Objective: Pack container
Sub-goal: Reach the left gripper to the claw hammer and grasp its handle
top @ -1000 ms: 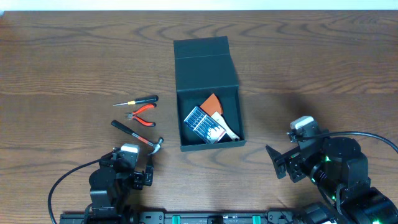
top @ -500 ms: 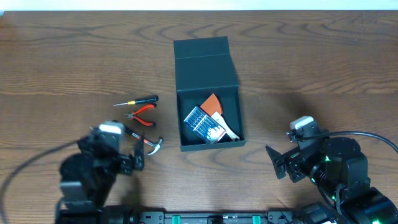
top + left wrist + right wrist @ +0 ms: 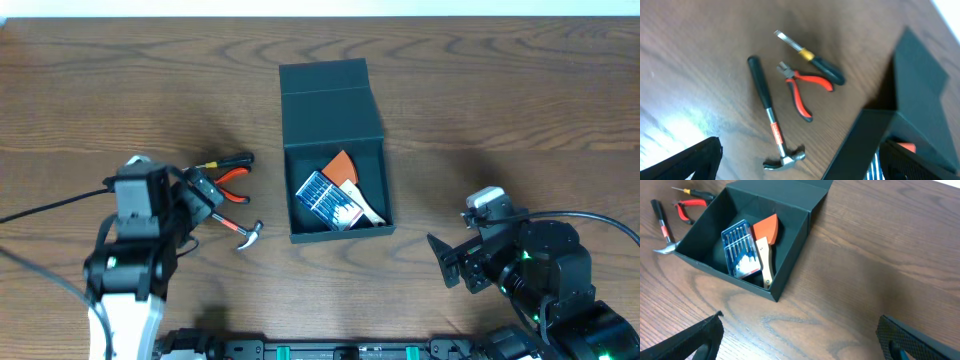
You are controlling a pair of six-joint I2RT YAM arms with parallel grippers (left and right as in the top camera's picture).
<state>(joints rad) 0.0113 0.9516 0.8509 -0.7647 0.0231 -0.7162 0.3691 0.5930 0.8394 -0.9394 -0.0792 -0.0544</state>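
The container [image 3: 334,110] is a dark teal-black box standing open at the table's middle, its flap lid folded back. Inside lie a blue screwdriver set [image 3: 320,195] and an orange scraper with a wooden handle [image 3: 345,172]. It also shows in the right wrist view [image 3: 797,245] and the left wrist view [image 3: 920,85]. A hammer [image 3: 240,232], red pliers [image 3: 234,180] and a screwdriver [image 3: 236,160] lie left of it. My left gripper [image 3: 203,195] is open and empty above the hammer handle [image 3: 771,122]. My right gripper [image 3: 450,262] is open and empty, front right of the container.
The wooden table [image 3: 500,110] is bare to the right of and behind the box. The pliers [image 3: 802,90] and the screwdriver [image 3: 812,57] lie close together beside the hammer. Cables trail from both arms at the front edge.
My left arm has moved from the front edge away and to the left, and now hangs over the tools. The right arm and the container have not moved.
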